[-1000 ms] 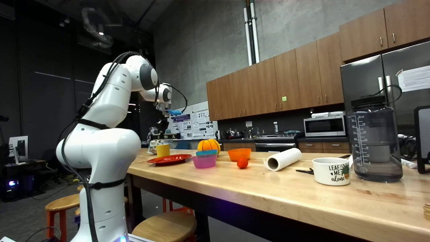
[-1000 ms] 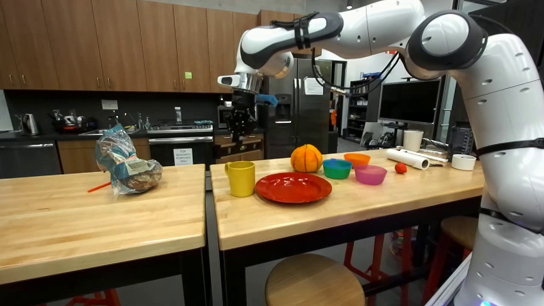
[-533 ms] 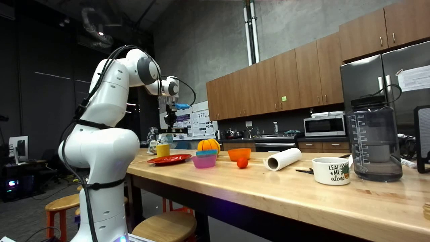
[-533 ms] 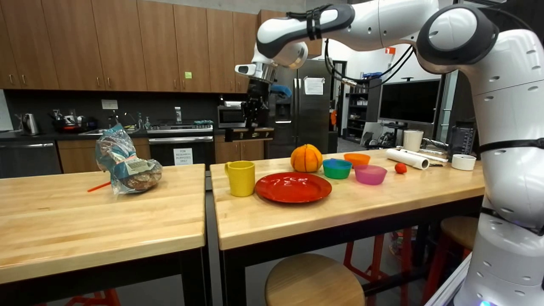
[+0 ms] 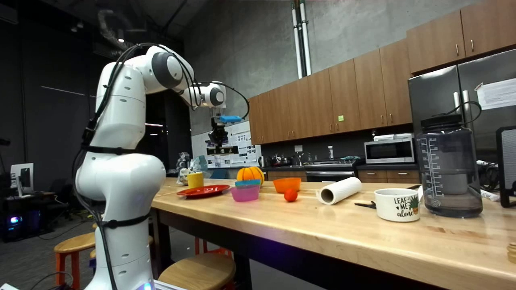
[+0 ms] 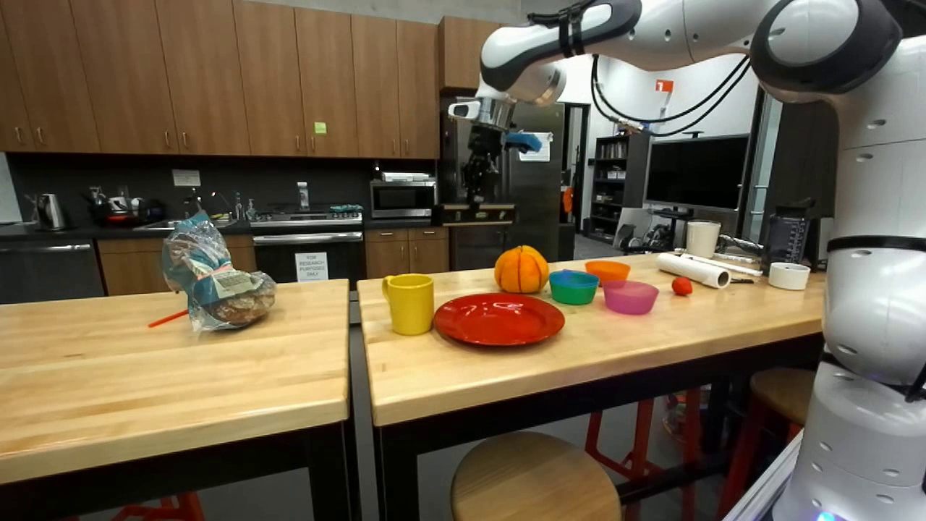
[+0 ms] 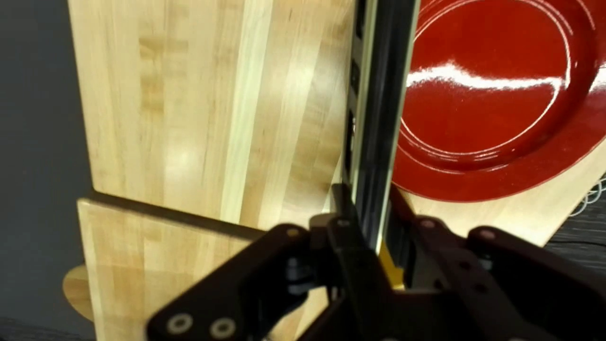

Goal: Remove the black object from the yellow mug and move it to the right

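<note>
The black object [image 6: 477, 215] is a long dark bar with pale edges. It hangs level in the air, clear of the mug, and also shows in an exterior view [image 5: 222, 150] and in the wrist view [image 7: 383, 109]. My gripper [image 7: 371, 206] is shut on it, one finger on each side. The gripper also shows above the table in both exterior views [image 6: 475, 201] [image 5: 219, 144]. The yellow mug [image 6: 410, 304] stands upright on the table, left of the red plate, and shows too in an exterior view [image 5: 196, 180]. A yellow sliver [image 7: 392, 270] shows between the fingers. The mug's inside is hidden.
The red plate [image 6: 499, 320] lies right of the mug. An orange pumpkin [image 6: 521, 269], a green bowl [image 6: 574, 287], a pink bowl [image 6: 630, 297] and an orange bowl [image 6: 608, 271] stand farther right. A bagged loaf [image 6: 221, 278] lies on the left table, across a gap.
My gripper has moved up and to the right in both exterior views, carrying the black object away from above the mug. The mug and plate have not moved.
</note>
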{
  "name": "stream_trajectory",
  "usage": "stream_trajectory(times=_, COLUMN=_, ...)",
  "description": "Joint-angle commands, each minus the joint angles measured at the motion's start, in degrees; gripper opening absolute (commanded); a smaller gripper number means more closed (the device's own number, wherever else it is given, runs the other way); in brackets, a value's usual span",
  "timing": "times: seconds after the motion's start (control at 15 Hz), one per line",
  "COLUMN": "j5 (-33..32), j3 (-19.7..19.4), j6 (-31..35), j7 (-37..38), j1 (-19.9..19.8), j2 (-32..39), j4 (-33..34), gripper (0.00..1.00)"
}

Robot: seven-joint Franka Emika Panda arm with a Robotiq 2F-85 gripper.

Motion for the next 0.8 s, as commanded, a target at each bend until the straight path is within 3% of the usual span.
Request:
stream_trajectory(times=0.0, j5=-0.05, j3=-2.74, j6=1.52, j7=3.58, j1=-1.96, j2=-5.57, j4=-6.51, gripper=0.05)
stream_trajectory(times=0.73, j5=0.4, j3=-11.54, j6=6.44, j7=18.58, j1=-7.94, j2=-10.37, j4=-17.21, gripper=0.05)
